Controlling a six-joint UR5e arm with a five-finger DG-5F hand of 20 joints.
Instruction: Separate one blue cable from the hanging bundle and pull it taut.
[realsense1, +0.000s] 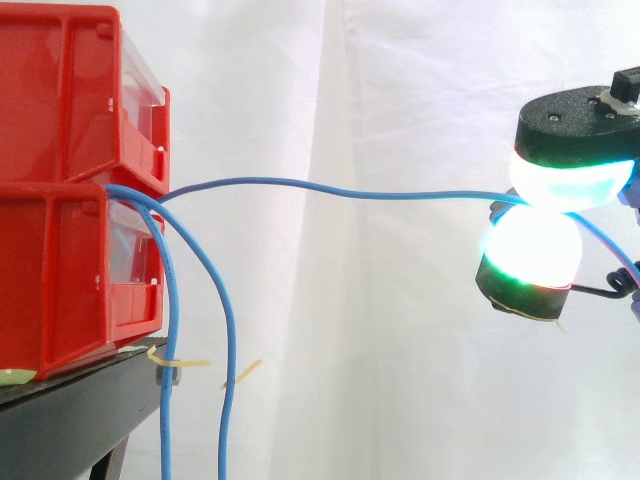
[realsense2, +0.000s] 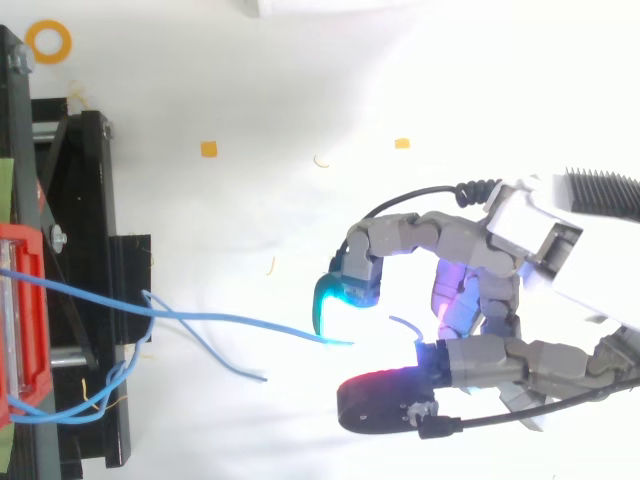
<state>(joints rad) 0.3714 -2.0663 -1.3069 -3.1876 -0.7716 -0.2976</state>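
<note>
Several blue cables come out between two stacked red bins (realsense1: 70, 190). One blue cable (realsense1: 330, 188) runs almost level from the bins to the right, with a slight sag; in the top view this blue cable (realsense2: 230, 318) crosses from the bins to the hand. My hand (realsense2: 480, 300) is at the right, and two glowing fingertips (realsense1: 545, 215) pinch the cable between them, one above and one below. The other blue cables (realsense1: 228, 330) hang down beside the stand.
The red bins rest on a black stand (realsense1: 70, 420) at the left, before a white curtain. Yellow tape scraps (realsense1: 180, 360) cling to the hanging cables. On the white floor lie small yellow bits (realsense2: 208, 149) and a yellow ring (realsense2: 48, 41).
</note>
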